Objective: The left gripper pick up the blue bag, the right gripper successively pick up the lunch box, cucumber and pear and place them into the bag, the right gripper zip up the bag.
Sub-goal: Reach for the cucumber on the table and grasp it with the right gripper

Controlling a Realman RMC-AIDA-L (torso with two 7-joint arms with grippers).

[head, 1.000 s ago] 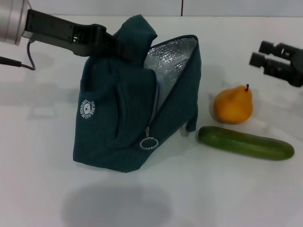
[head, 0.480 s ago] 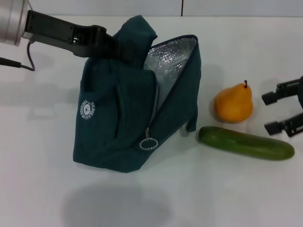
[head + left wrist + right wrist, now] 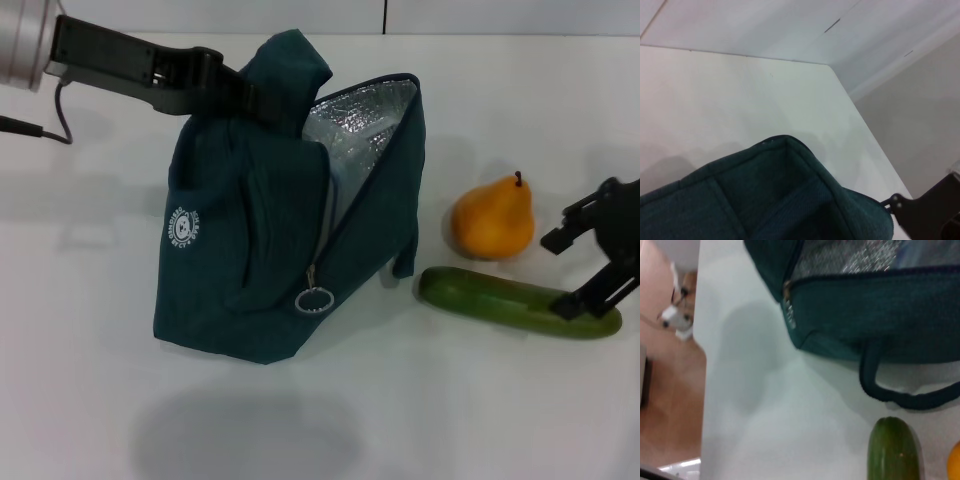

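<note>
The blue bag stands on the white table, its mouth open and its foil lining showing. My left gripper is shut on the bag's top edge and holds it up. The bag also shows in the left wrist view and the right wrist view. The cucumber lies to the right of the bag, with the pear just behind it. My right gripper is open, its fingers above the cucumber's right end. The right wrist view shows the cucumber's tip. The lunch box cannot be made out.
The bag's ring zip pull hangs low on its front. Its handle loop lies on the table between the bag and the cucumber. The table edge and floor show in the right wrist view.
My right gripper has come down from the back right and forward to the cucumber's right end, turning as it came. The left gripper, bag, pear and cucumber have not moved.
</note>
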